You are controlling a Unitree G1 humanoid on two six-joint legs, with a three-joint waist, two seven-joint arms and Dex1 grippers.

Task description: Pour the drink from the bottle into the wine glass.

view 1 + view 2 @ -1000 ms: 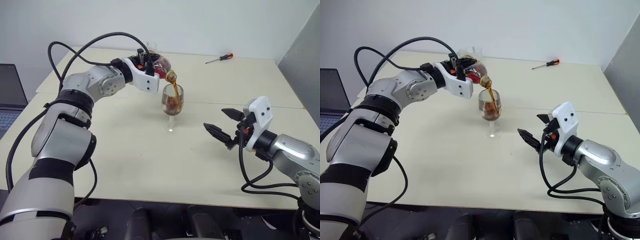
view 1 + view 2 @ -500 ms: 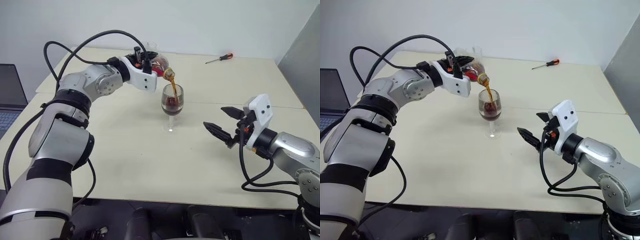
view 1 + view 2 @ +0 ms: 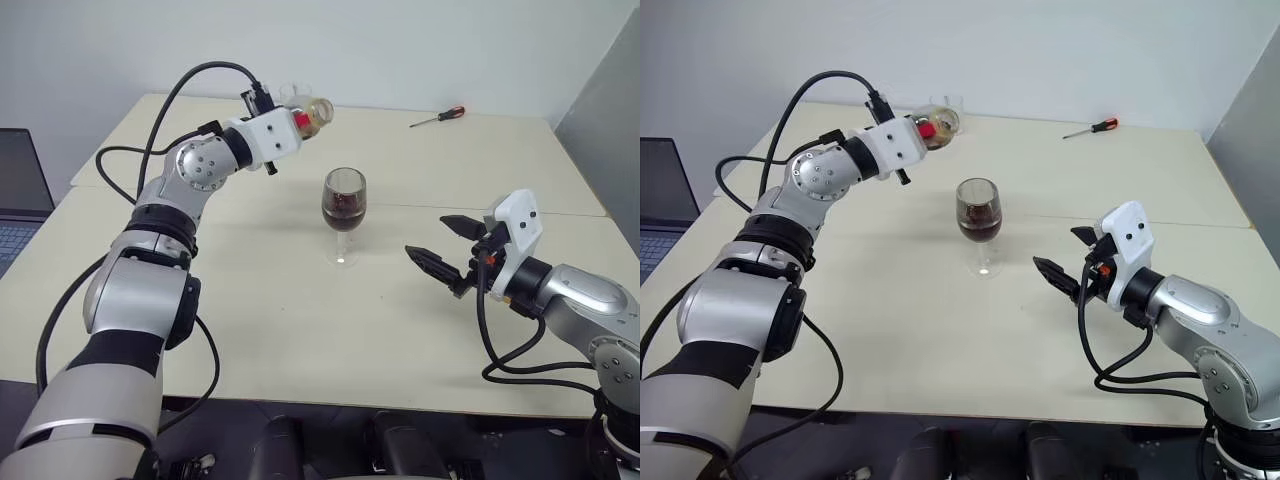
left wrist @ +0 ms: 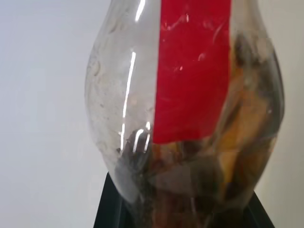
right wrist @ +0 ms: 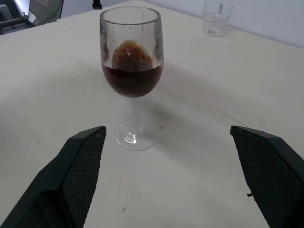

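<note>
Glass (image 3: 344, 203): upright mid-surface, bowl roughly half full of dark drink (image 5: 132, 78), foam patch on the inner wall. Bottle (image 3: 312, 116): pinched in my left hand (image 3: 283, 134), raised just left of and behind the glass, clear of it, nearly drained with only dregs inside; no stream falling. Right hand (image 3: 447, 246): spread wide, idle, near right of the glass, holding nothing. Status, my reading: pour essentially done; what remains is setting the bottle down on the surface (image 3: 300, 330).
</note>
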